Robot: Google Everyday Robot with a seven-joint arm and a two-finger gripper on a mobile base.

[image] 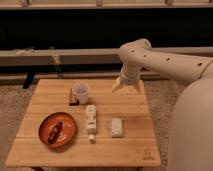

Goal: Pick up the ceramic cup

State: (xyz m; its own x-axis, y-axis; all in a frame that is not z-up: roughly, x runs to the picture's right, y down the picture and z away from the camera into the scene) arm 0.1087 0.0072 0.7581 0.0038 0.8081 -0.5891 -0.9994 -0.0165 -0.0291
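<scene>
Wooden table [132, 150] fills the lower centre, with its near edge and both side edges in view; the front right corner is bare slats. The cream robot body [192, 127] blocks the right side, just beside the table's right edge. The arm [170, 62] reaches in from the right and bends down at an elbow over the back right part of the table. The gripper [127, 86] hangs over the back edge right of centre, pointing down, with its fingers spread wide and nothing between them. The orange-red plate [44, 131] sits front left near the left edge, with a dark snack item [55, 131] lying on it. A white bottle [91, 120] lies on its side at centre, cap toward the near edge, just right of the plate and apart from it. A pale flat packet [116, 127] lies right of the bottle, with a gap between them. The ceramic cup [81, 92] stands upright at back centre-left, left of the gripper and well apart from it, with open tabletop between the two. A small dark box [73, 98] touches or nearly touches the cup's left side; cannot tell which. The bottle's base is just in front of the cup.
</scene>
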